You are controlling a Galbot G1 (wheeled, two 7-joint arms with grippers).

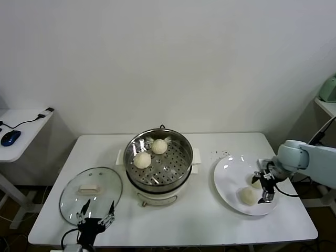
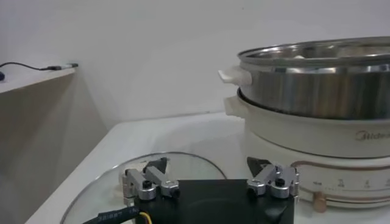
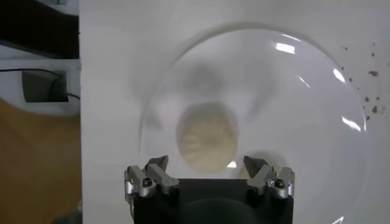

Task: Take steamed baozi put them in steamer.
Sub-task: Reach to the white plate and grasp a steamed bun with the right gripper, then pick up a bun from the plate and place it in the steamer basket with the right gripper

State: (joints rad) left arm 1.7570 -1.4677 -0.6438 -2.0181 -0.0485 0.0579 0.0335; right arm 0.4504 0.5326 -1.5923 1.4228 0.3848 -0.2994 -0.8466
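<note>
Two steamed baozi are seen already resting on the perforated tray of the steamer, while two more remain on the white plate to its right. The right gripper is held spread wide above the plate, empty, with one bun framed between its fingers. For a clean pick, the claw is best lowered squarely over that bun and closed gently, so the soft dough is not crushed. The left gripper is parked, released, beside the glass lid.
</note>
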